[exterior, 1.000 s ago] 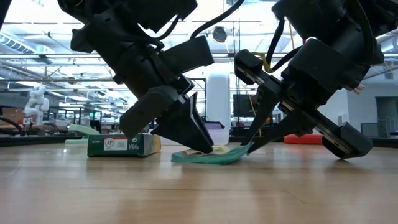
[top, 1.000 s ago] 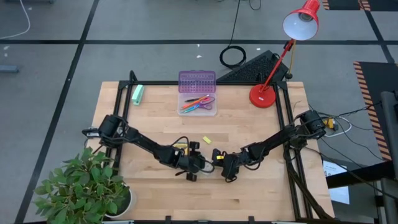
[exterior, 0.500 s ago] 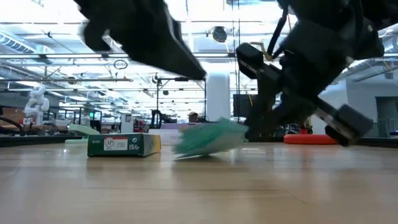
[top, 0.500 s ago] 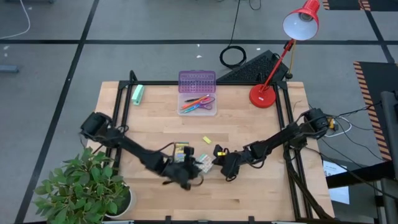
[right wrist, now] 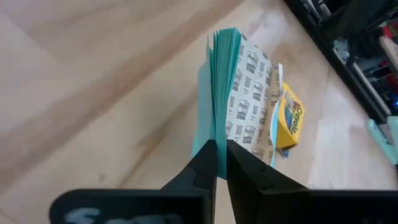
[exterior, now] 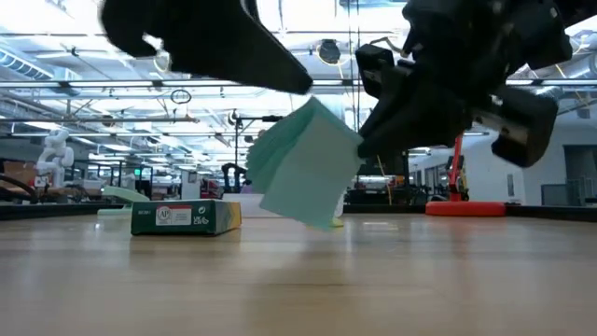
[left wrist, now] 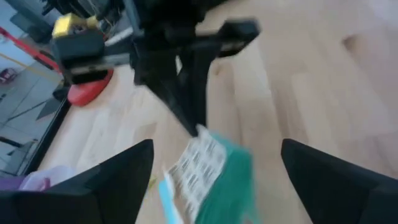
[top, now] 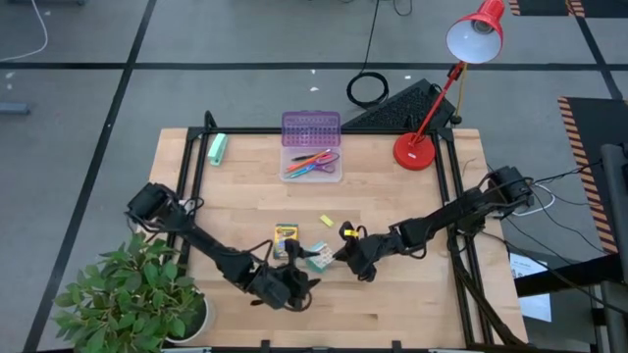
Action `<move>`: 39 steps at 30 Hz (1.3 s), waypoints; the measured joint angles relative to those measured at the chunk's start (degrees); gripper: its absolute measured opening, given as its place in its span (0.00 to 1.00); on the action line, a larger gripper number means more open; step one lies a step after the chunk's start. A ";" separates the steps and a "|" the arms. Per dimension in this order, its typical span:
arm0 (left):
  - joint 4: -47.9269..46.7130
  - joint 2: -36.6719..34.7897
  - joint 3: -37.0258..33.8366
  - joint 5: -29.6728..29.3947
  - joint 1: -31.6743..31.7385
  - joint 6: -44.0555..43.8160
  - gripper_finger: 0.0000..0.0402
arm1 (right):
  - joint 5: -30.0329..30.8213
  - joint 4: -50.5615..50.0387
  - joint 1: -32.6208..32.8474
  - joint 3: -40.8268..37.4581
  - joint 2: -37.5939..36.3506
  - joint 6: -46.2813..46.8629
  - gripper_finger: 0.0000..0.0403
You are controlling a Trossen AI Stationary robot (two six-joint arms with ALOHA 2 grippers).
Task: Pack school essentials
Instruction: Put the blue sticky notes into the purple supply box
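A pale wooden table seen from above, with two dark robot arms reaching in from either side toward its front middle. At the far edge sits a clear box with a purple lid propped open, already holding coloured pens and purple-handled scissors; a mint-green stapler lies toward the far left corner and a red desk lamp stands at the far right. The right gripper has its two fingers pinched nearly together on one edge of a teal stationery pack, and the low view shows the pack lifted clear of the wood and tilted, hanging from that edge. The left gripper is raised just in front of the pack, fingers spread wide and holding nothing (its own camera looks between them at the pack). A yellow-green crayon box lies flat just to the left of the pack, and a small yellow piece rests a little behind it. The step in hand appears to be holding the pack up for the left gripper to grasp. The next move likely calls for closing the left gripper on the pack, keeping the thin edge grip from slipping.
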 joint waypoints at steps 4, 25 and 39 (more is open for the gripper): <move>2.26 1.87 0.06 0.45 1.18 1.77 0.92 | -2.04 0.01 -0.42 0.00 -0.41 3.38 0.04; -2.72 3.56 0.05 0.60 3.96 -2.46 0.46 | -1.90 -0.04 -0.69 0.06 -0.43 8.23 0.04; -2.93 3.57 0.05 0.62 2.78 -2.91 0.05 | 1.57 1.29 -0.10 0.07 -0.43 9.09 0.25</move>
